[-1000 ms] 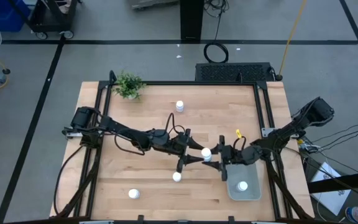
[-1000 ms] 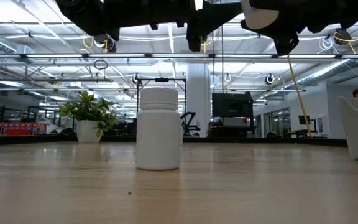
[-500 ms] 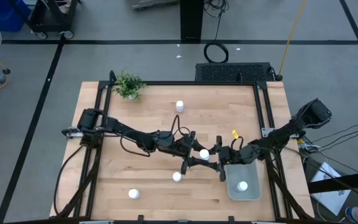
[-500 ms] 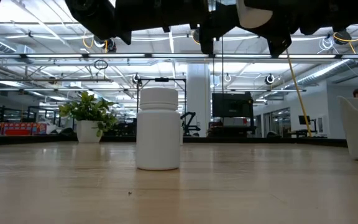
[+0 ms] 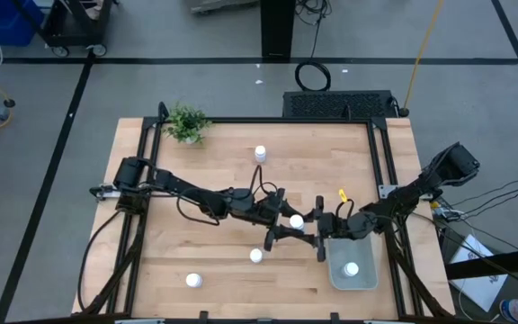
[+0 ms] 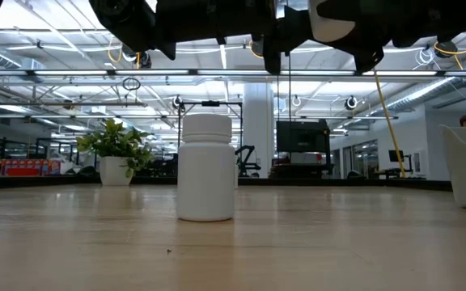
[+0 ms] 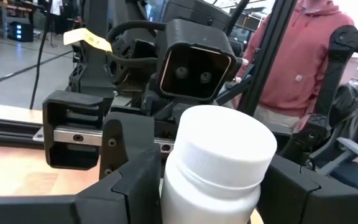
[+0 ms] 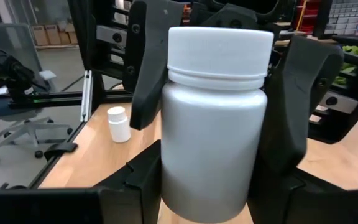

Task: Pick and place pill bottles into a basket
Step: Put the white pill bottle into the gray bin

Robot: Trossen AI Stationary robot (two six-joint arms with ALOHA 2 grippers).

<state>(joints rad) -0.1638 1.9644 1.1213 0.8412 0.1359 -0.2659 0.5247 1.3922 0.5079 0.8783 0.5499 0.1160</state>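
- Over the bench [image 5: 331, 153] centre, the left gripper [image 5: 281, 222] has its fingers [image 7: 135, 180] part open around a pill bottle [image 5: 296, 220].
- At its 3 o'clock, the right gripper [image 5: 318, 229] flanks that same bottle; whether it grips, I cannot tell.
- At 4 o'clock, the basket [image 5: 370, 274] holds one bottle [image 5: 352, 268].
- Loose bottles stand at 11 o'clock [image 5: 260, 153] and 7 o'clock [image 5: 256, 256].

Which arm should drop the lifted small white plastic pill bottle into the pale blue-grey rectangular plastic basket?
Right. The small white plastic pill bottle sits between both grippers, the left gripper part open around it. The pale blue-grey plastic basket lies beside the right gripper; the left would have to reach past it.
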